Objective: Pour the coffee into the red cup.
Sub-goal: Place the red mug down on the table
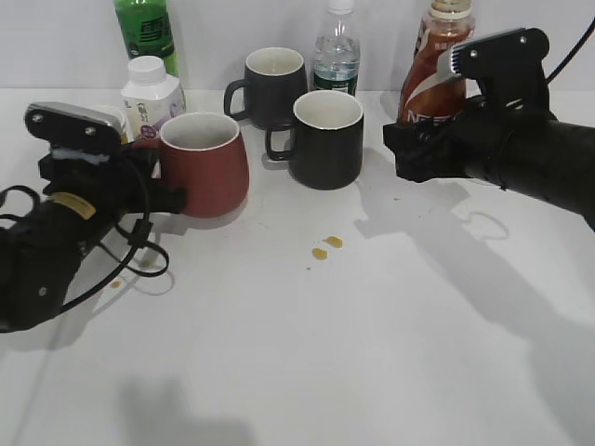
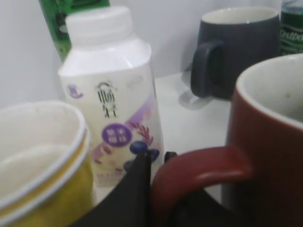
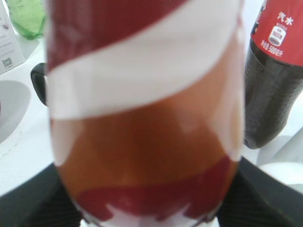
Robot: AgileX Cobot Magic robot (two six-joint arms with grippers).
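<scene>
The red cup (image 1: 206, 163) is held upright a little above the left of the table, cream-white inside and looking empty. My left gripper (image 1: 172, 197) is shut on its loop handle, which shows dark red in the left wrist view (image 2: 199, 170) between the black fingers (image 2: 157, 160). The coffee bottle (image 1: 435, 70), brown with a red-and-white swirl label, stands upright at the back right. My right gripper (image 1: 411, 147) is shut round its lower body. In the right wrist view the coffee bottle (image 3: 142, 118) fills the frame, with the fingers (image 3: 147, 210) dark on both sides.
Two black mugs (image 1: 271, 84) (image 1: 325, 139) stand between the cup and the coffee. A white yogurt bottle (image 1: 152, 93), a yellow paper cup (image 2: 38, 165), a green bottle (image 1: 146, 32), a water bottle (image 1: 337, 56) and a dark cola bottle (image 3: 274, 71) crowd the back. Brown drops (image 1: 325, 247) lie mid-table.
</scene>
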